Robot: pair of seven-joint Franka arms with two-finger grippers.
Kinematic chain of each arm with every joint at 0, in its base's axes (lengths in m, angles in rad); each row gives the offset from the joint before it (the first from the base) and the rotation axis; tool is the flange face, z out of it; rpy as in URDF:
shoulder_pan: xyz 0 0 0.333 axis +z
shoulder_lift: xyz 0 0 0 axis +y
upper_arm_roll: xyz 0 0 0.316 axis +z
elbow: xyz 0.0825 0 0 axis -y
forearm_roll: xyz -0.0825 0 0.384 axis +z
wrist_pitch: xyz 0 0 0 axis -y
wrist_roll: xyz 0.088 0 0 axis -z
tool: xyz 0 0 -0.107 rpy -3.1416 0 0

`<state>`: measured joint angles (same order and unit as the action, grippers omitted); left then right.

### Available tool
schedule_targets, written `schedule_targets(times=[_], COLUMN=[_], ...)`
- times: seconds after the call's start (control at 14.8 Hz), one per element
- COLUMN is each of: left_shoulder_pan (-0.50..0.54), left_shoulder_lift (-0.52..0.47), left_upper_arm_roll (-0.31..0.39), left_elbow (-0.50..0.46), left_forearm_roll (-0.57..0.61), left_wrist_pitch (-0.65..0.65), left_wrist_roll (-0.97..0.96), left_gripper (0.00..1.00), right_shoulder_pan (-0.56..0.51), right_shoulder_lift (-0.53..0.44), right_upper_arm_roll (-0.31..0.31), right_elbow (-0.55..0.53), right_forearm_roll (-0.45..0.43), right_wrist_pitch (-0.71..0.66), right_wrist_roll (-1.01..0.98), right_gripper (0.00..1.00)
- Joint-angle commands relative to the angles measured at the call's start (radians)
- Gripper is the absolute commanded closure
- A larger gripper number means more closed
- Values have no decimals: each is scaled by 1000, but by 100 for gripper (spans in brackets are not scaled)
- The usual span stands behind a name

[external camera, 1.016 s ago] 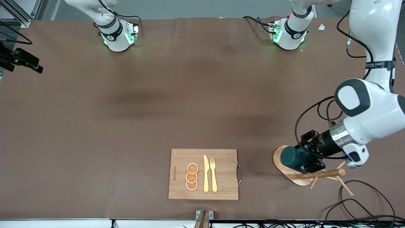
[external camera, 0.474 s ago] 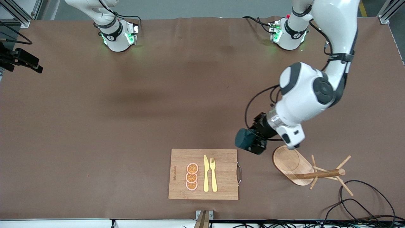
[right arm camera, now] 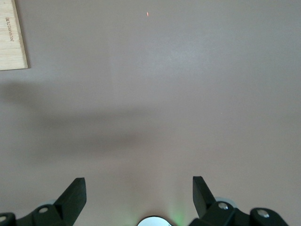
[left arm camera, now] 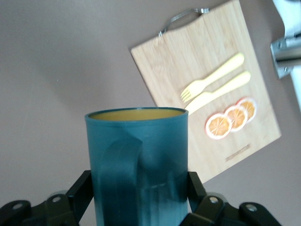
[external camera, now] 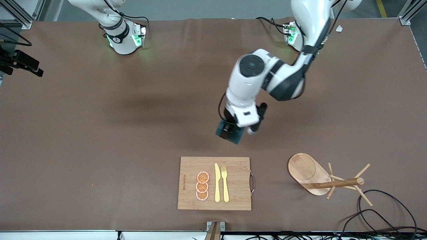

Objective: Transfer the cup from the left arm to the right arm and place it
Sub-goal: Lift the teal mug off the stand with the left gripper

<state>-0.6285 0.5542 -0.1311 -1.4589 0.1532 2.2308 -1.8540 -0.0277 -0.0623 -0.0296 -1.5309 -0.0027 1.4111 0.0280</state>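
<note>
Carried away from the wooden peg rack over the last second, the cup is now held in the air over bare table, just above the table's middle and short of the cutting board. It is clamped by its lower body between the fingers of the left gripper, handle facing the wrist camera. This is judged to be the carry toward the handover point, with the transfer itself not yet begun.

Only the cup's yellowish rim is seen in the left wrist view, so it appears empty, though its bottom cannot be seen. On the board are laid a yellow knife, a fork and three orange slices.

The right gripper is seen waiting with fingers spread wide over bare table.
</note>
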Motion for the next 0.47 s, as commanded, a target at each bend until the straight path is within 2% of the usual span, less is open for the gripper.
schedule_targets(times=[0.0,0.41], left_shoulder_pan=[-88,-244], left_shoulder_lift=[45,136], left_upper_arm_roll=[19,21], left_elbow=[34,32], left_forearm_roll=[139,447], left_wrist_pitch=[-11,-60], left_wrist_roll=[-30,-166], left_gripper=[27,27], right_shoulder_pan=[-21,-21], right_shoulder_lift=[6,45], right_upper_arm_roll=[8,7], right_elbow=[-3,-2], right_forearm_roll=[12,3], right_wrist_pitch=[2,9], right_wrist_roll=[1,-3], right_gripper=[0,0])
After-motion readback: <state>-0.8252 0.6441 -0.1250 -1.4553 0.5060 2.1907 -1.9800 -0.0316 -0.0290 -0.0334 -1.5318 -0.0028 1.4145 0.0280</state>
